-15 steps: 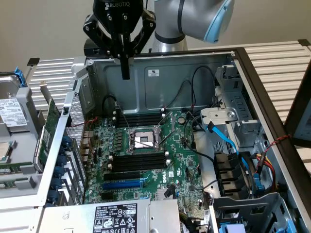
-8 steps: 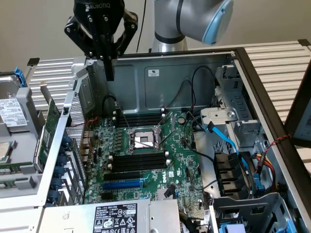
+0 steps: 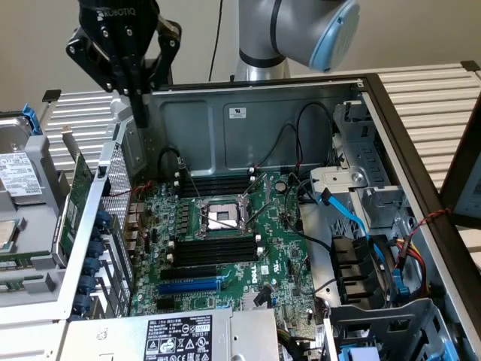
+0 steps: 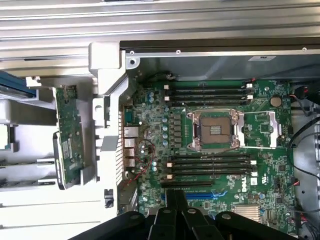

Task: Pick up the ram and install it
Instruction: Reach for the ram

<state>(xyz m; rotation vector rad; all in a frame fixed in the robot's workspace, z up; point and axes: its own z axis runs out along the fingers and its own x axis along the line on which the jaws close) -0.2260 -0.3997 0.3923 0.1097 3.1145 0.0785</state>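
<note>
The hand [image 3: 139, 119] is hovering with its fingers pressed together, gripping nothing, over the far corner of the open computer case [image 3: 225, 131] on the exterior view's left. The memory stick [image 3: 26, 261] is lying in the parts tray [image 3: 30, 301] outside the case, toward the desk's [image 3: 421, 98] edge on the exterior view's left, well apart from the hand.

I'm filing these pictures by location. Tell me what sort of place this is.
Probably a computer assembly or repair bench: an open computer case with its motherboard bared lies on a slatted table, under a robot arm.
</note>
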